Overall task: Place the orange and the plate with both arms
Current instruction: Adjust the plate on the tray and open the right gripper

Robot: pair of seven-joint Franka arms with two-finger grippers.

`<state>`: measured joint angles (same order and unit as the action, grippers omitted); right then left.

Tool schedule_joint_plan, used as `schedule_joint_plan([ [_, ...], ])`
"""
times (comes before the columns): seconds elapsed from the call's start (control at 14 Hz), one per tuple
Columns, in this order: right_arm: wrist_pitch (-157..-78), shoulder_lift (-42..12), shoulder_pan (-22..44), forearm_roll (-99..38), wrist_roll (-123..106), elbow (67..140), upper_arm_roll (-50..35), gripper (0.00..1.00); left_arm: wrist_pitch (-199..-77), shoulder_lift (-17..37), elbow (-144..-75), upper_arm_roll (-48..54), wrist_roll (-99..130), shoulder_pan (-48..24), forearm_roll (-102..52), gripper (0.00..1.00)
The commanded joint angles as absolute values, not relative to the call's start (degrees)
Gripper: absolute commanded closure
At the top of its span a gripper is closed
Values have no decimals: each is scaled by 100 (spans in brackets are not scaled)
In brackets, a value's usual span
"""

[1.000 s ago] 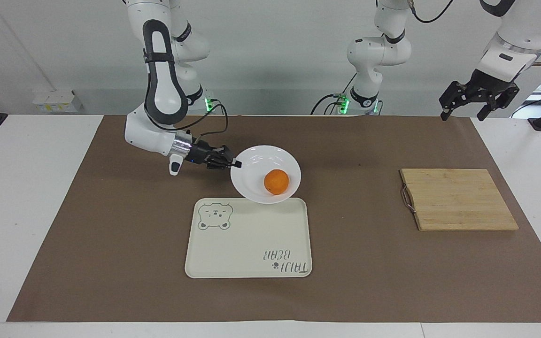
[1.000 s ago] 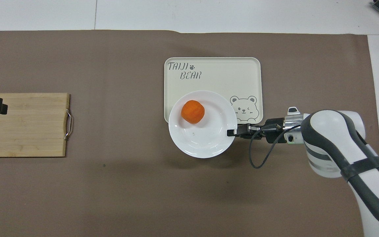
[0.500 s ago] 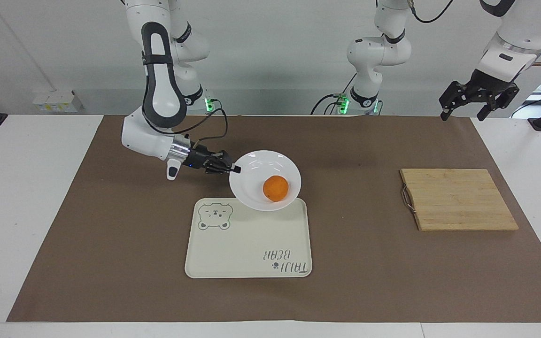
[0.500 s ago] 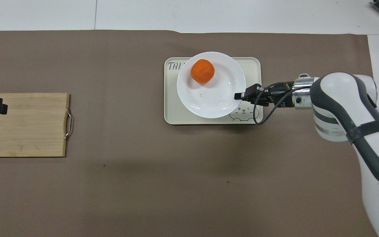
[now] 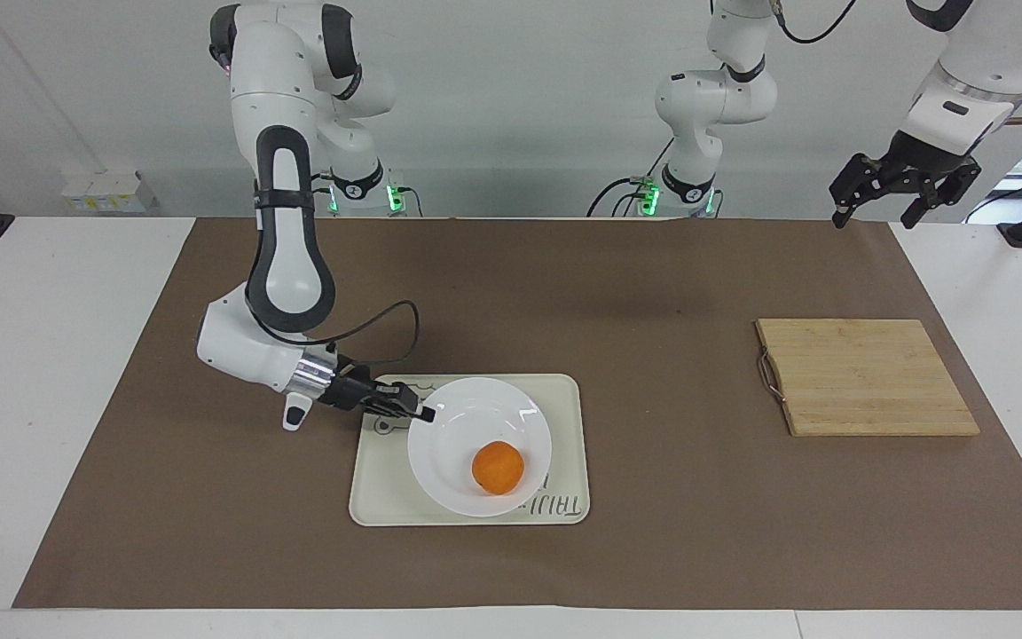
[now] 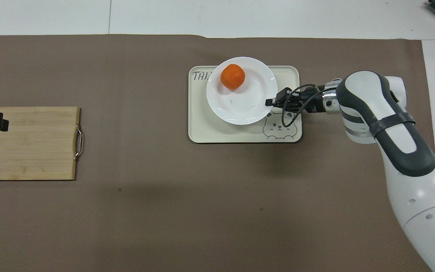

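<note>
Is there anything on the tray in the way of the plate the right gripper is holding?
Nothing visible. The right gripper is shut on the plate rim, the orange lies in it, and the tray carries nothing else.

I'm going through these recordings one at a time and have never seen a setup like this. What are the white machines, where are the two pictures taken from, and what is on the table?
The white machines are two jointed robot arms, each ending in a black two-finger claw. One picture looks at them from across the table; the other looks down from above their own end, so the sides swap between the two.

A brown mat covers the table. On it lie a cream tray with a bear drawing and, toward the left arm's end, a wooden cutting board.

The right claw is shut on the rim of a white plate, which sits over the tray; whether it rests on it yet I cannot tell. An orange sits in the plate.

The left claw waits open, raised over its end of the table, holding nothing.
</note>
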<state>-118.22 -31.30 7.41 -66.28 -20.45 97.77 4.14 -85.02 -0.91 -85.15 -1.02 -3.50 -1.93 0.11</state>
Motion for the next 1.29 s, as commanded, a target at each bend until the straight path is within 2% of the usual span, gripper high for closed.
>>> schedule_joint_plan([
  [0.0, -11830, -3164, 694, -6399, -1942, 9606, 387, 100, -8508, -229, -8666, -62, -316, -132, 44, 0],
  [0.29, -11708, -3129, 677, -5986, -1942, 9782, 396, 100, -8508, -229, -8666, -62, -316, -132, 44, 0],
  [1.0, -11672, -2944, 712, -5985, -1890, 10204, 395, 100, -8508, -229, -8666, -62, -316, -132, 44, 0],
  [1.07, -11689, -2944, 686, -5985, -1864, 10169, 396, 44, -8508, -229, -8666, -62, -316, -132, 44, 0],
  [1.14, -11672, -2944, 607, -5985, -1855, 10099, 396, 0, -8508, -229, -8666, -62, -316, -132, 44, 0],
  [1.21, -11681, -2944, 589, -5959, -1828, 10020, 404, 0, -8508, -229, -8666, -62, -316, -132, 44, 0],
])
